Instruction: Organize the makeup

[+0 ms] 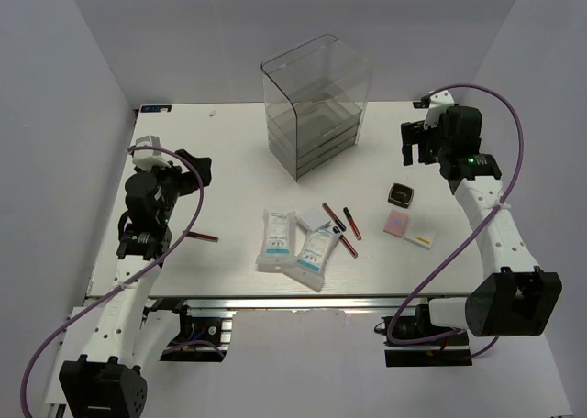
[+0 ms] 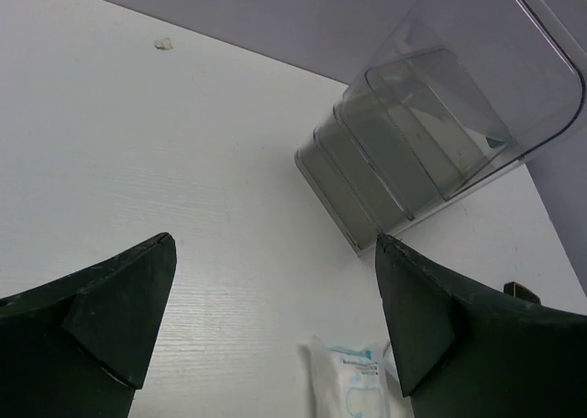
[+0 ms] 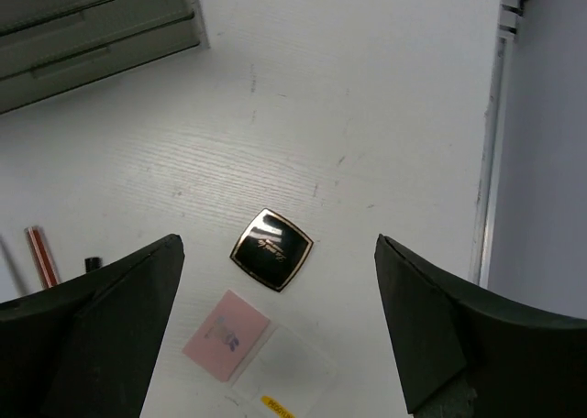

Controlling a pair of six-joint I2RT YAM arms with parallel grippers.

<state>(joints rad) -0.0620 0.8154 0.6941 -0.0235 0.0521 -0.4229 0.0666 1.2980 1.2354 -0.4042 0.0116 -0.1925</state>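
Observation:
The makeup lies spread over the white table. Two white packets with blue print sit near the front middle, one of them at the bottom of the left wrist view. Thin red and black pencils lie just right of them, and one pencil lies apart at the left. A black compact, a pink palette and a white pad lie at the right. My right gripper hangs open above the compact. My left gripper is open and empty over the left side.
A tall clear drawer box stands at the back middle, also seen as the box ahead of the left fingers. The table's right edge runs close beside the right gripper. Grey walls enclose the table.

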